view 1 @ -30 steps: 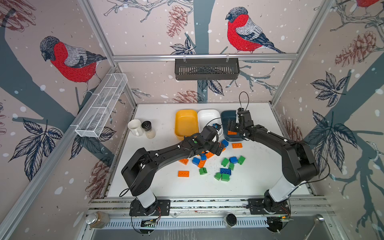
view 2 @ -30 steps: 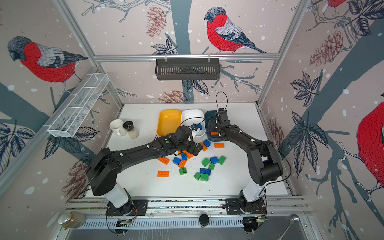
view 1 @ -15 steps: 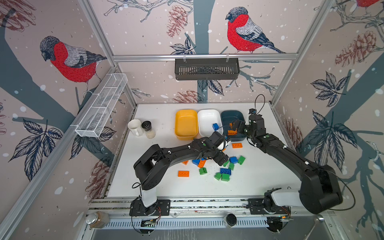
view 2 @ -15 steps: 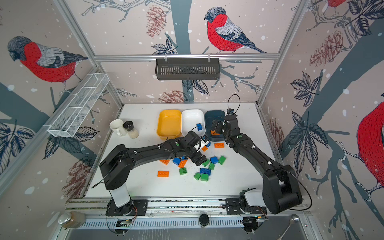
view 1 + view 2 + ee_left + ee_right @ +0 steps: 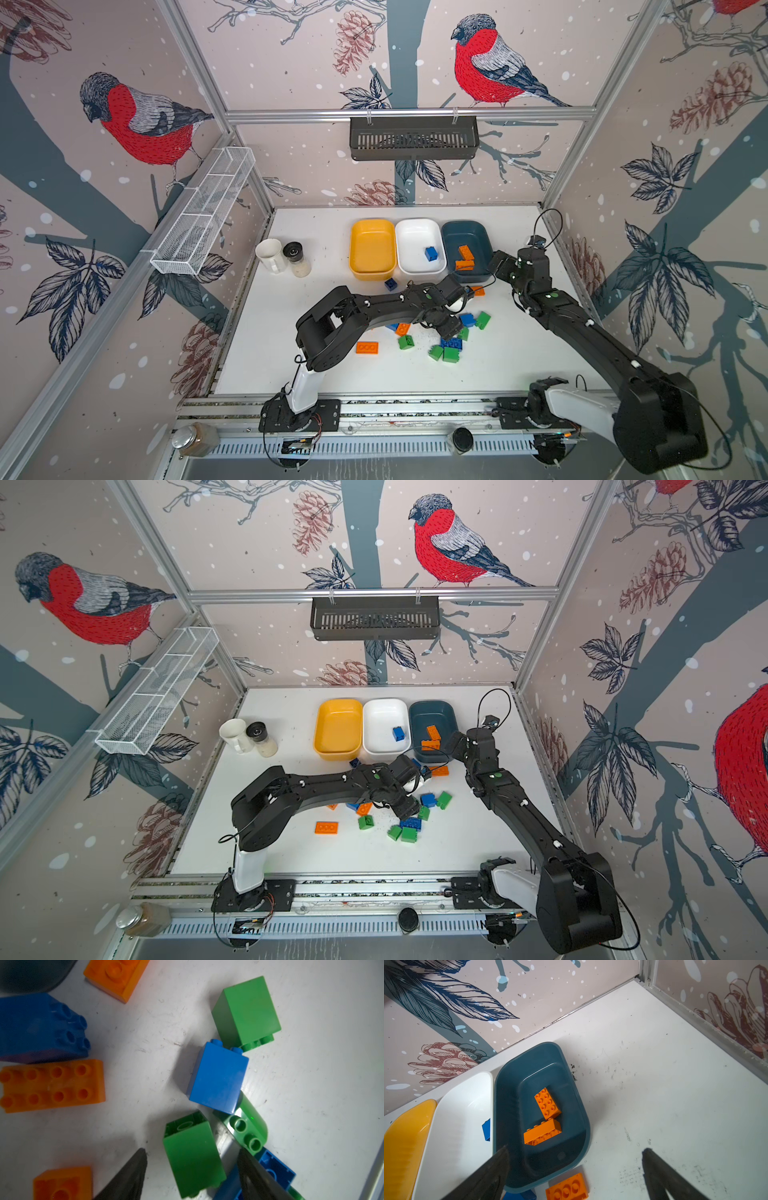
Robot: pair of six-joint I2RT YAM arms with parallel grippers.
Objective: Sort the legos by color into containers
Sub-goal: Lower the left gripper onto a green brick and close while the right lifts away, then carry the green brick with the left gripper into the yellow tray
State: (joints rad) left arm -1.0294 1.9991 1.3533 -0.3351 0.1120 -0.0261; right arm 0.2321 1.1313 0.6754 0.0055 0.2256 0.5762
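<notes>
Spotted yellow tub [image 5: 372, 249], white tub [image 5: 415, 237] and teal tub [image 5: 463, 232] in a row, one blue brick [image 5: 431, 253] lying in the white, two orange bricks [image 5: 465, 252] in the teal, plus loose bricks [image 5: 451, 354] in green, blue, orange scattered just in front.

Pale wallpapered walls [image 5: 291, 62] printed with red-breasted birds and pinecones enclose a white counter [image 5: 519, 361]. A dark slotted metal basket [image 5: 413, 139] hangs on the silver back rail [image 5: 291, 114].

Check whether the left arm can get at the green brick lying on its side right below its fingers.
Probably yes. The green brick lies between the open fingers, bare table beside one; a curved green brick and a blue brick crowd the other and may get nudged.
</notes>
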